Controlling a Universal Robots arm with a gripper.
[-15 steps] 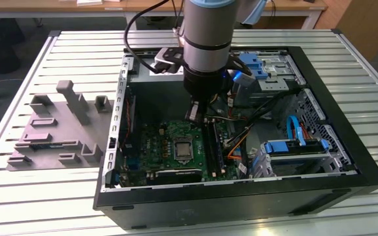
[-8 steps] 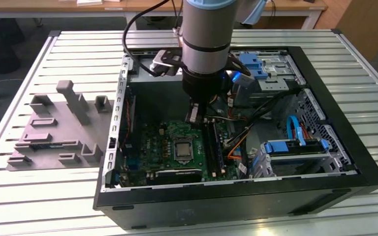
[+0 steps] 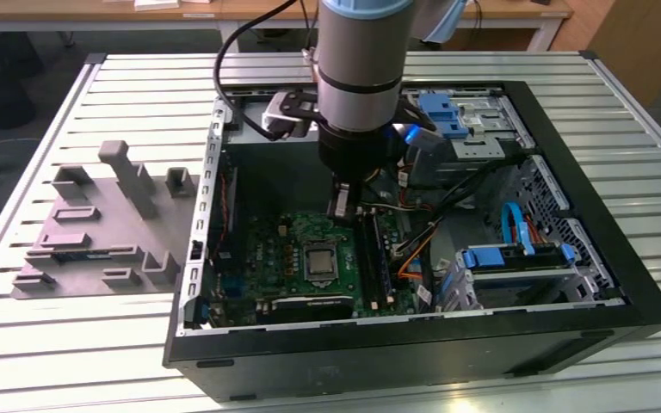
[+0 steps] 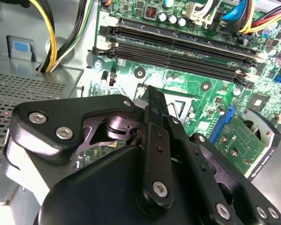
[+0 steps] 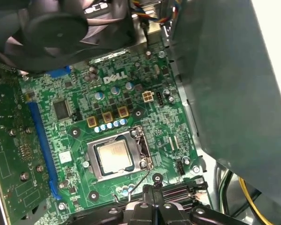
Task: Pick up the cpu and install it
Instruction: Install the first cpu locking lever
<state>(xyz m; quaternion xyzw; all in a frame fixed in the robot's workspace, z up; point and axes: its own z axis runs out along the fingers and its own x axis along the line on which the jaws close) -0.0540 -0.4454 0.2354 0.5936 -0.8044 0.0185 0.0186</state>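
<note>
The cpu (image 5: 113, 156), a small square chip with a pale silvery top, lies flat in the socket of the green motherboard (image 5: 65, 140); in the exterior view it shows as a small square (image 3: 319, 261) on the board. My gripper (image 3: 340, 206) hangs inside the open computer case (image 3: 606, 258), just above the board and a short way from the socket, toward the memory slots. In both wrist views its black fingers (image 4: 152, 122) meet at the tips with nothing between them, and the gripper (image 5: 152, 191) is clear of the cpu. A thin wire lever (image 5: 139, 180) stands loose beside the socket.
Long black memory slots (image 4: 178, 51) run beside the socket. A fan (image 5: 56, 28) sits at the board's edge, with cable bundles (image 4: 61, 33) and blue drive brackets (image 3: 509, 258) around it. A grey plastic tray (image 3: 95, 232) with raised blocks lies outside the case at the exterior view's left.
</note>
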